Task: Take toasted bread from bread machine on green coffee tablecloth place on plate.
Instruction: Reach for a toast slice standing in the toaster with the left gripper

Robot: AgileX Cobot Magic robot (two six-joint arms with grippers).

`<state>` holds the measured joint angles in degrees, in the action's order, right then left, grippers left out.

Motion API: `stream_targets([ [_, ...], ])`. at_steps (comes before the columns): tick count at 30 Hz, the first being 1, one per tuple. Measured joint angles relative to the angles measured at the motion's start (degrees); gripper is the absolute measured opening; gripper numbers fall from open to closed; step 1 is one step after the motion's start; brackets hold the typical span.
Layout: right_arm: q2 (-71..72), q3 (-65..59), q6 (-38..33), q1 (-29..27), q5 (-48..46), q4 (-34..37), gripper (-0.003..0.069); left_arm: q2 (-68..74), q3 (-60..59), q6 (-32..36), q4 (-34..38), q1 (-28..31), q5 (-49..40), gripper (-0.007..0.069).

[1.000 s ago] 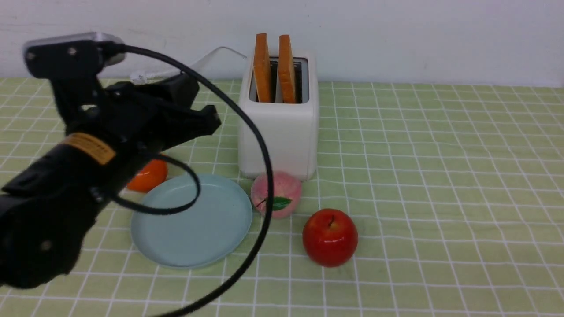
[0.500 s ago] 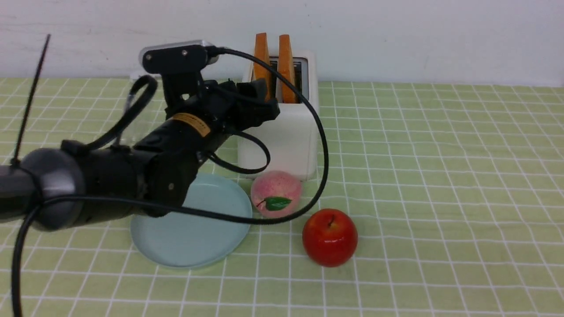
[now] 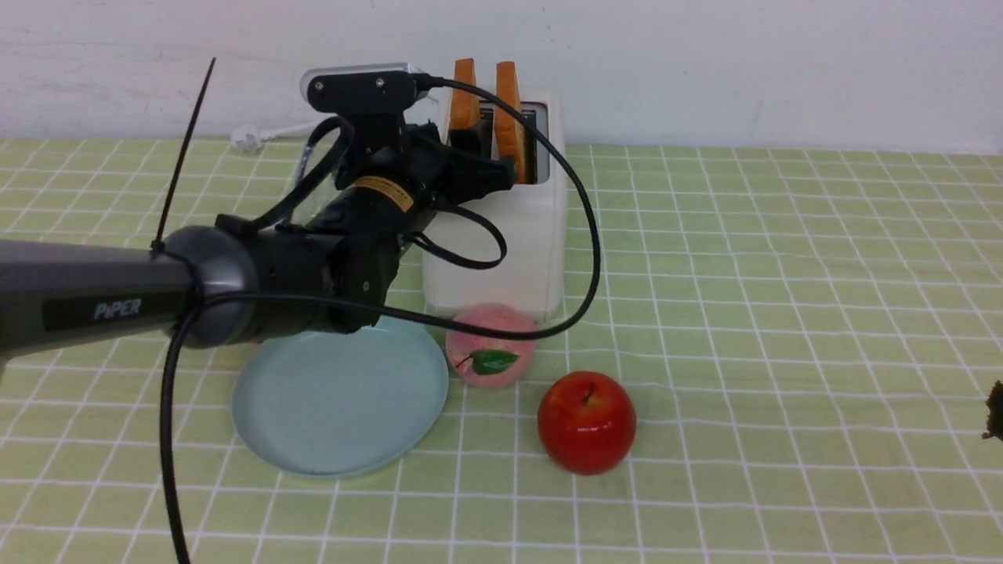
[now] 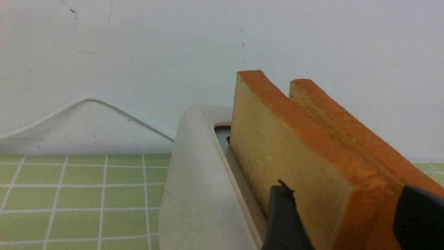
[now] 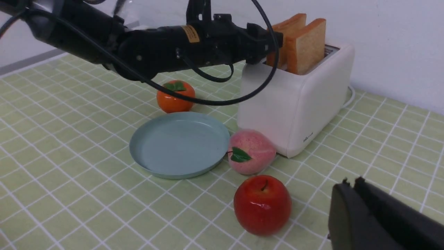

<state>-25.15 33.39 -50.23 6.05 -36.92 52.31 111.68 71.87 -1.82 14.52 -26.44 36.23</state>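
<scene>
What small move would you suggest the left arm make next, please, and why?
Probably close the left claw on the left toast slice: its open fingers appear to straddle that slice's near edge above the toaster, nothing is gripped yet, and the plate holds no toast.

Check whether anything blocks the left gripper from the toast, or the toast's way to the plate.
Nothing visible does. The left gripper holds its jaws open around the end of one toast slice in the toaster. The plate lies bare; the peach sits beside its rim, not on it.
</scene>
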Motion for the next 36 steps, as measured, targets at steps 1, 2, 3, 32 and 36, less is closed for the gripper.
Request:
stream_targets([
  [1, 0.0, 0.0, -0.07, 0.0, 0.0, 0.0, 0.0015, 0.58, 0.81, 0.42, 0.24, 0.06, -0.29, 0.0414],
  [2, 0.0, 0.0, -0.09, 0.0, 0.0, 0.0, 0.0016, 0.88, 1.39, 0.66, 0.37, 0.11, -0.44, 0.0414],
  [3, 0.0, 0.0, -0.13, 0.0, 0.0, 0.0, 0.0018, 2.01, 2.77, 1.82, 1.49, 0.2, -1.27, 0.0413],
  [32, 0.0, 0.0, -0.27, 0.0, -0.05, 0.06, 0.0035, -4.6, 9.49, 15.07, 4.68, 1.44, -10.63, 0.0099],
  [36, 0.0, 0.0, -0.27, 0.0, -0.45, 0.11, 0.004, -15.87, 9.55, 19.04, 4.5, 1.49, -18.07, 0.0099],
])
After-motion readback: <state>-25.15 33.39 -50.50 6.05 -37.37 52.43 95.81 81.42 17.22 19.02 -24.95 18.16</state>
